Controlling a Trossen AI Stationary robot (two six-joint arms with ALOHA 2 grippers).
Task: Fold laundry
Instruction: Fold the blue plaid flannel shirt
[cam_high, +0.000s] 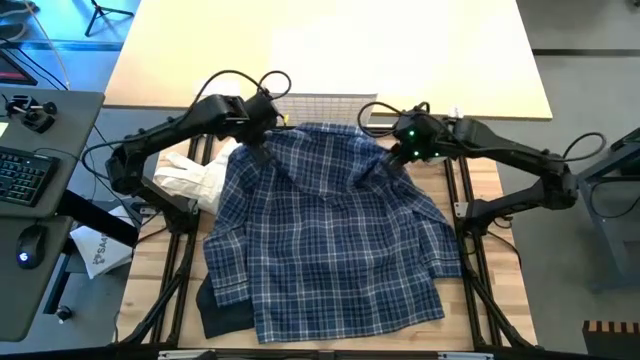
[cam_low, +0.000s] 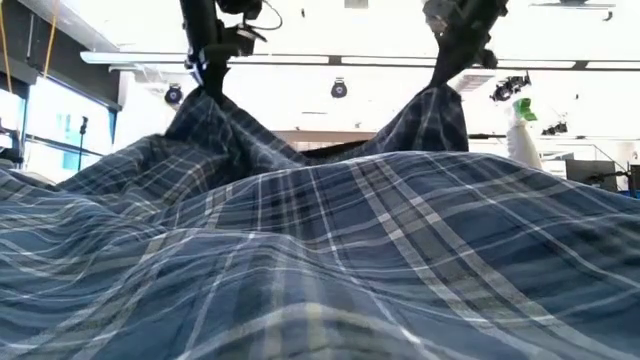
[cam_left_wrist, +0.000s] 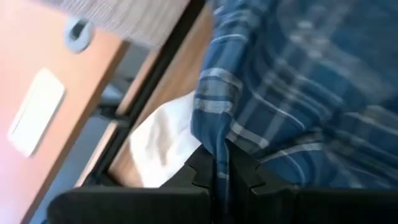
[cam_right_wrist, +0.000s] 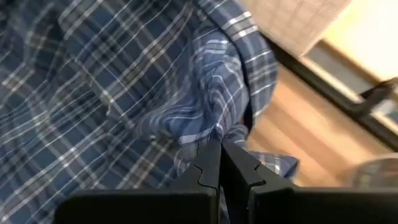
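Observation:
A blue-and-white plaid shirt (cam_high: 325, 235) lies spread over the middle of the table and fills the low view (cam_low: 330, 250). My left gripper (cam_high: 256, 140) is shut on the shirt at its far left part. My right gripper (cam_high: 393, 155) is shut on it at its far right part. In the low view the cloth rises in two peaks, one to my left gripper (cam_low: 205, 88) and one to my right gripper (cam_low: 447, 75). A dark piece (cam_high: 222, 312) sticks out from under the shirt's near left corner. My left gripper pinches a bunched edge of the plaid shirt (cam_left_wrist: 214, 134) between its two fingers (cam_left_wrist: 200, 169), slanting down from the far side. The cloth is drawn up into a peak (cam_low: 215, 115); the rest lies on the table. My right gripper pinches a gathered fold of the shirt's far right part (cam_right_wrist: 217, 127) between its two fingers (cam_right_wrist: 208, 163), slanting down from the far side. Several layers seem bunched there. The cloth rises taut to the fingers (cam_low: 435, 110), and the shirt's body lies on the table.
A cream-white garment (cam_high: 195, 178) lies at the table's left, beside the shirt, and shows in the left wrist view (cam_left_wrist: 163, 140). A white lattice basket (cam_high: 322, 105) stands at the far edge between the arms. The dark arm frames (cam_high: 470, 240) run along both sides.

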